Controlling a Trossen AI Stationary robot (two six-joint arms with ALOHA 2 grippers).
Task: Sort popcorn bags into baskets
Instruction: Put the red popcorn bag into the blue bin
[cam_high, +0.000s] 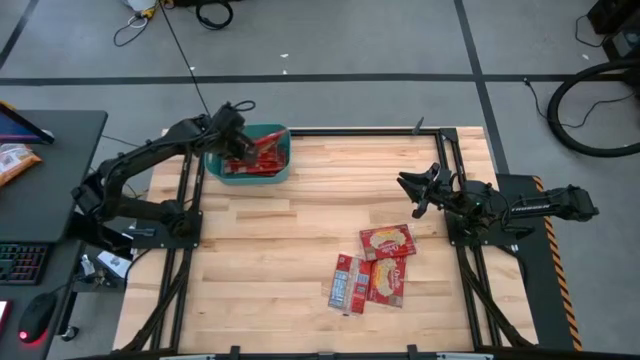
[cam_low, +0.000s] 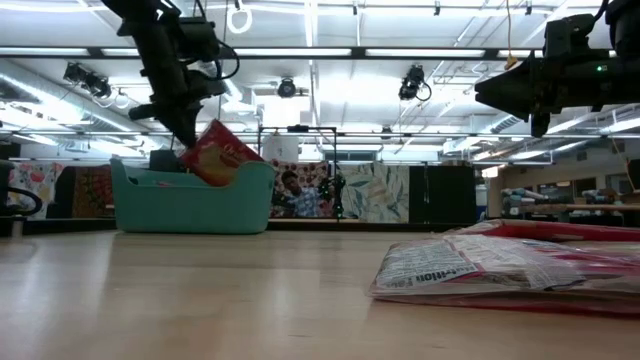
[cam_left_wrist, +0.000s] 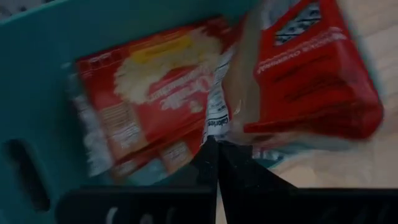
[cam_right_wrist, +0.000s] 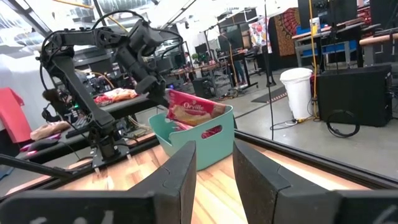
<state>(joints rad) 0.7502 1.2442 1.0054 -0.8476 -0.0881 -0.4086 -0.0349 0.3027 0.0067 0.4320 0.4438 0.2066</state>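
From above, the left gripper sits over the teal basket at the far left corner of the tabletop, and its arm hides much of what lies inside; only red shows there. The level view across the table tells more: a popcorn bag stands tilted, its lower part sunk behind the basket wall, its upper corner right at the jaws' tip. Whether the jaws actually pinch it I cannot tell. In the left wrist view the two fingers meet almost to a point (blurred), with packets lying flat in the basket beyond them and one red bag lifted nearer the lens.

The right gripper hangs above the tabletop's right side, jaws parted a little and holding nothing, as its own wrist view shows. Just nearer the front edge lie three more bags, overlapping one another; the low view cuts them off at its right border and shows only part of them.

Between the basket and that pile the wood is bare.
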